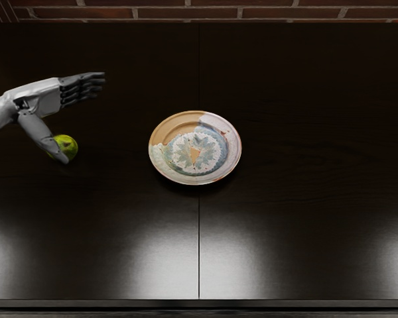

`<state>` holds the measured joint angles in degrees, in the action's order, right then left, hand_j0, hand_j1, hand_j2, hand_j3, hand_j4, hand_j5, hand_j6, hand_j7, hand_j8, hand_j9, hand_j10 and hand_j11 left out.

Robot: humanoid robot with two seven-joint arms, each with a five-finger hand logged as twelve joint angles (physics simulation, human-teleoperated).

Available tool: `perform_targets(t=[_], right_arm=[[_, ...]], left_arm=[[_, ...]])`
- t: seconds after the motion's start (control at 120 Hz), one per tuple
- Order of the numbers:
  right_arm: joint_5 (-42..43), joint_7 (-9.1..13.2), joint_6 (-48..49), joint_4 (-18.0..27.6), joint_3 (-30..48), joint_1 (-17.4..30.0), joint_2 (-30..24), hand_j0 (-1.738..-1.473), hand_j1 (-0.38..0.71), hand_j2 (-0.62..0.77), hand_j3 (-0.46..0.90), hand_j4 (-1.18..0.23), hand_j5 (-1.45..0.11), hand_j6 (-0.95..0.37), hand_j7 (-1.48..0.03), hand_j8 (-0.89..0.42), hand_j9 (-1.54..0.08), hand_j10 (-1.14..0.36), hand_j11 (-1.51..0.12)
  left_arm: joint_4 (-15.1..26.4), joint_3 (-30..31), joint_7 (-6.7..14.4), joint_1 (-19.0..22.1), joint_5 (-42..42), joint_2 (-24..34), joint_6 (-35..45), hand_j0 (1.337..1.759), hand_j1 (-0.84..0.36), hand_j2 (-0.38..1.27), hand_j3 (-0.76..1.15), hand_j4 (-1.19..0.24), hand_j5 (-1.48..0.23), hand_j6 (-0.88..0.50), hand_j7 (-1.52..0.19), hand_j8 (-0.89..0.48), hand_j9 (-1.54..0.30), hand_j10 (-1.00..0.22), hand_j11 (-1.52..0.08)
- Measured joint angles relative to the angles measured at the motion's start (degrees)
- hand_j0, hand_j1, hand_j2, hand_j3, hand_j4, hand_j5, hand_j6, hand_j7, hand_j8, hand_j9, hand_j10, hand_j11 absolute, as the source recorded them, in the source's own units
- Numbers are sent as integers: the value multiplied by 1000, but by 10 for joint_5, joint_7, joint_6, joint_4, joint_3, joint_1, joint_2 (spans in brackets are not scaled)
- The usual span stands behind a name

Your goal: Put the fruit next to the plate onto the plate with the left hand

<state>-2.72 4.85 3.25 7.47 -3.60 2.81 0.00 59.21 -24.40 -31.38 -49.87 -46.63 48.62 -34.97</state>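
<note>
Fruit (69, 142), small and green, lies at mid-left of the frame. Dark table (285, 218) carries a patterned plate (162, 132) at centre, well apart from the fruit. Left hand (50, 99) holds nothing: its fingers are straight, and the thumb points down beside the fruit, apparently positioned for a grasp.

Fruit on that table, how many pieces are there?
1: a green fruit left of the plate, apart from it, partly hidden by the left hand.
</note>
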Motion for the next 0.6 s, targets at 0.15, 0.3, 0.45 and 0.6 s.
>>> perform_targets(t=[0.15, 0.3, 0.45, 0.6], right_arm=[[0, 0, 0, 0, 0, 0, 0, -1658, -320, -5, 0, -24, -31, -24, -31, -24, -31, -24, -31], [0, 0, 0, 0, 0, 0, 0, -1658, -320, -5, 0, -24, -31, -24, -31, -24, -31, -24, -31], [0, 0, 0, 0, 0, 0, 0, -1658, -320, -5, 0, -24, -31, -24, -31, -24, -31, -24, -31], [0, 0, 0, 0, 0, 0, 0, -1658, -320, -5, 0, -24, -31, -24, -31, -24, -31, -24, -31]], left_arm=[[-15, 1, -22, 18, -48, -8, 0, 1658, 349, 4, 0, -4, -1, -5, 0, -4, 0, -3, 0], [-19, 3, -33, 28, -101, -8, 0, 1658, 349, 4, 0, -4, -1, -5, 0, -5, 0, -3, 0], [-30, 3, -35, 31, -126, -8, 0, 1658, 349, 4, 0, -5, -1, -6, -1, -5, 0, -4, 0], [-48, 4, -36, 30, -132, -8, 0, 1658, 349, 4, 0, -5, -1, -6, -1, -6, 0, -4, 0]])
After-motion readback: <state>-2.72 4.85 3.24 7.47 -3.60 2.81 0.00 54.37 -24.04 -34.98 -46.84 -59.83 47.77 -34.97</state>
